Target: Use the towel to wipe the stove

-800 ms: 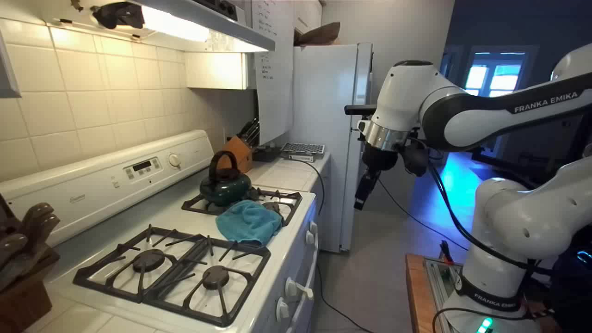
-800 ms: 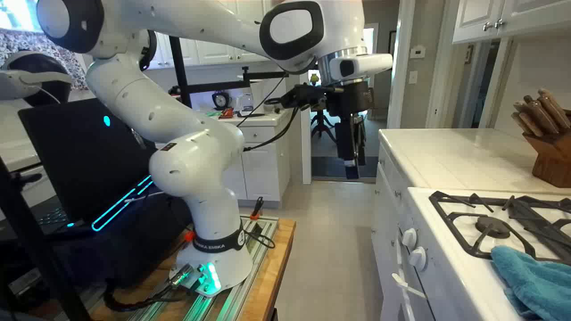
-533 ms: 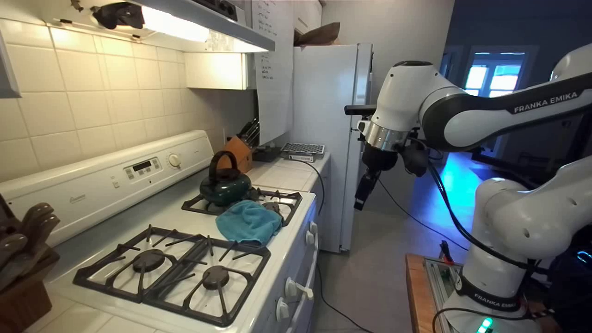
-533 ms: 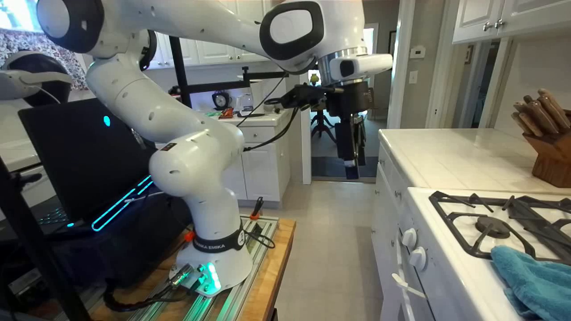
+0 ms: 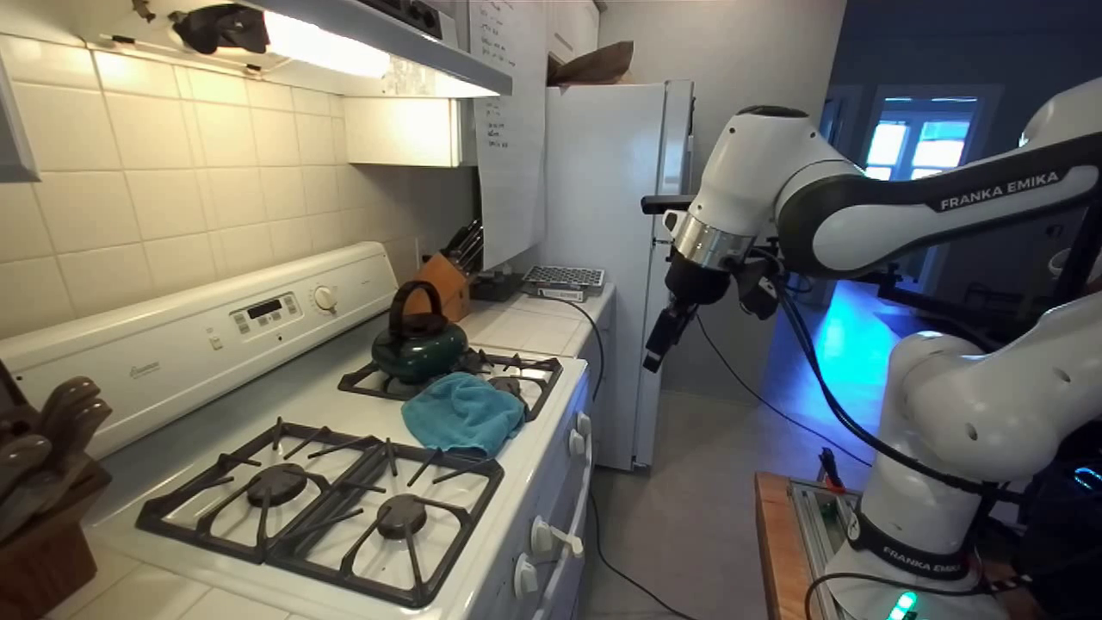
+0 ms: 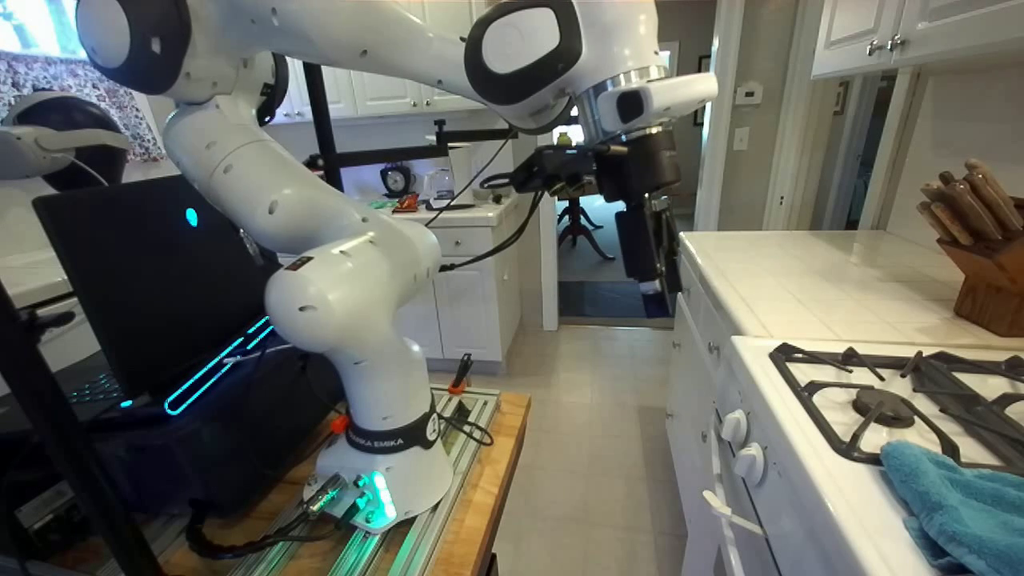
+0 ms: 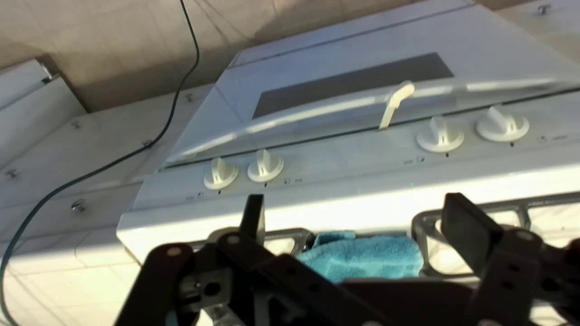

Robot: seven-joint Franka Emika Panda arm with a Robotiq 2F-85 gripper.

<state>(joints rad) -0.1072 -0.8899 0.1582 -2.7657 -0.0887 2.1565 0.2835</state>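
A crumpled blue towel (image 5: 465, 413) lies on the white stove (image 5: 331, 412), between the two black grates and partly over them. The towel also shows at the edge of an exterior view (image 6: 960, 508), on the stove (image 6: 808, 456). My gripper (image 5: 659, 349) is in the air off the front of the stove, higher than the towel and apart from it. It tilts toward the stove in an exterior view (image 6: 658, 288). In the wrist view the gripper's fingers (image 7: 355, 215) are wide apart with nothing between them. The towel (image 7: 367, 258) shows beyond them, its lower part hidden by the gripper.
A dark green kettle (image 5: 419, 349) stands on the far grate beside the towel. Knobs (image 5: 542, 536) and an oven handle (image 5: 572, 517) stick out of the stove's front. A range hood (image 5: 413, 43) hangs above. Knife blocks (image 5: 47, 517) (image 6: 992, 280) stand on the counters.
My gripper has moved toward the stove and slightly up, and it has tilted so its fingers point more toward the stove. The towel and kettle have not moved.
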